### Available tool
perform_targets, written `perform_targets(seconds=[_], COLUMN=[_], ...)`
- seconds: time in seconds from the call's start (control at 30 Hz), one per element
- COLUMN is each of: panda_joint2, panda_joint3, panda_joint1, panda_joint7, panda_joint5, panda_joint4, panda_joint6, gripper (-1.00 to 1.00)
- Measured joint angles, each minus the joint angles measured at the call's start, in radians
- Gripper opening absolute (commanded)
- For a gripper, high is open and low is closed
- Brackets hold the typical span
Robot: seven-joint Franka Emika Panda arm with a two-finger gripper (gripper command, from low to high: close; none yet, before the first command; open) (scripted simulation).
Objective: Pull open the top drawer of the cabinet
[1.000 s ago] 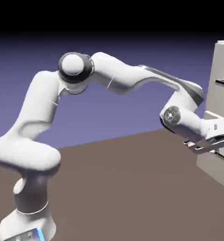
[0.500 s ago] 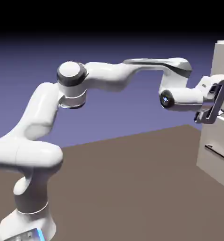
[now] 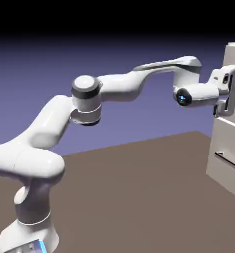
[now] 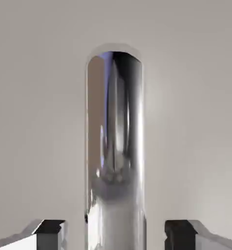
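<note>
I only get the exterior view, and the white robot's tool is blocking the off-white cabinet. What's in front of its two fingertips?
Observer: The hand view shows a shiny, rounded silver metal handle, lined up between the small grey-and-black fingertips of the tool.
Operator: Ooh! Are they squishing it?
Observer: Not that I can see: a strip of the flat, pale grey panel shows between the handle and each fingertip.
Operator: Is the handle like a mirror?
Observer: Yes, it has brown, blue-violet and dark streaks in its shine.
</note>
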Motion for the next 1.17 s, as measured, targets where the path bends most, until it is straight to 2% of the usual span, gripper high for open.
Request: perform_targets(seconds=[0.53,0.93,0.97,1.03,1.17], panda_joint2=[-0.102,-0.037,-0.035,-0.035,0.023], panda_joint3=[-0.251,-0.548,-0.553,-0.553,-0.658], panda_joint1=[0.460,0.879,0.886,0.886,1.031], panda_joint7=[-0.153,-0.159,-0.158,-0.160,-0.141], panda_joint5=[0.023,-0.049,-0.051,-0.047,-0.097], panda_joint4=[-0.580,-1.014,-1.021,-1.021,-1.158], panda_joint6=[-0.168,-0.251,-0.252,-0.252,-0.256], gripper=[-1.00,-1.00,1.00,1.00,1.00])
